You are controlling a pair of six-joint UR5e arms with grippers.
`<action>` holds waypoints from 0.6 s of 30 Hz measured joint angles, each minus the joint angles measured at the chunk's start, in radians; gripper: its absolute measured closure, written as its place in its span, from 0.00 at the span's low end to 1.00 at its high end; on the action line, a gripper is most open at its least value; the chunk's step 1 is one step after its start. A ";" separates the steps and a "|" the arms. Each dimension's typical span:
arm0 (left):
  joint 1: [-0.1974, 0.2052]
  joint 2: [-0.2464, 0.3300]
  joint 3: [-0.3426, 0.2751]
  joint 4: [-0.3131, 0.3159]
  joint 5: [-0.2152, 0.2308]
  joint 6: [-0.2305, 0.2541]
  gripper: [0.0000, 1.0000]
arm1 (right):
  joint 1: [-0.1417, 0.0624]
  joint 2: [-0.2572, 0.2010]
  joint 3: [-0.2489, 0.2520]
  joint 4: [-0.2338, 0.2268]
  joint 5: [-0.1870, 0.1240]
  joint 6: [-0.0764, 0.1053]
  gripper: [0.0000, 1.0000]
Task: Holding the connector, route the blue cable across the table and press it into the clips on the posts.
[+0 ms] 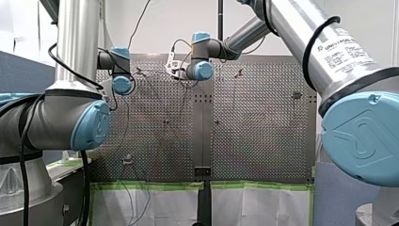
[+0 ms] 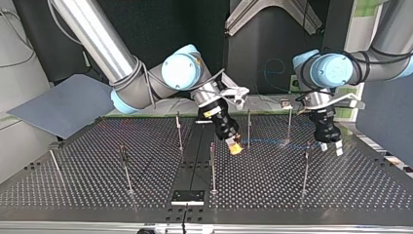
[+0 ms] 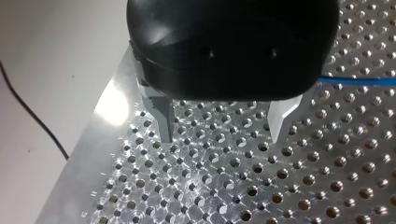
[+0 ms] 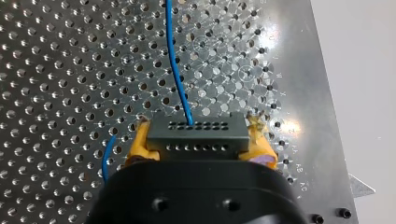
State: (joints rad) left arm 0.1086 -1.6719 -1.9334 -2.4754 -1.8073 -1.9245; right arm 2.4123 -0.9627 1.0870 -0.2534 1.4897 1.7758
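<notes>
I'm watching the perforated table (image 3: 224,196) spreading under my left gripper (image 3: 223,139), its holes showing between the metal fingers (image 3: 164,119). The blue cable (image 3: 359,81) is running over it just beside one finger. Ahead of my right gripper (image 4: 198,139) the cable is crossing it. Thin posts (image 2: 213,168) are standing around them.

Legible markings on the rig.
A white label (image 1: 346,49) on my right arm's silver tube (image 1: 301,28) reads "UNIVERSAL ROBOTS". In the right wrist view, small letters along the desk (image 4: 303,116) edge include "AB" and "AC"; the rest are too faint to read.
</notes>
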 joint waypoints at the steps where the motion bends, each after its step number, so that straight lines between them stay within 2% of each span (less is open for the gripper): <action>1: -0.001 0.006 -0.006 -0.005 -0.006 -0.006 0.00 | 0.000 0.000 0.000 0.001 0.000 0.000 1.00; 5: -0.010 0.036 -0.034 -0.033 -0.029 -0.037 0.00 | 0.000 0.000 0.000 0.001 0.000 -0.001 1.00; 8: -0.020 0.052 -0.047 -0.057 -0.023 -0.061 0.00 | 0.000 0.000 0.000 0.002 0.000 -0.001 1.00; 18: -0.064 0.140 -0.114 -0.154 0.067 -0.158 0.00 | 0.000 0.000 0.000 0.005 0.001 -0.001 1.00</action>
State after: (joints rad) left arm 0.0443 -1.5320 -2.0476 -2.6293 -1.7401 -2.0824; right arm 2.4122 -0.9629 1.0869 -0.2489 1.4907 1.7751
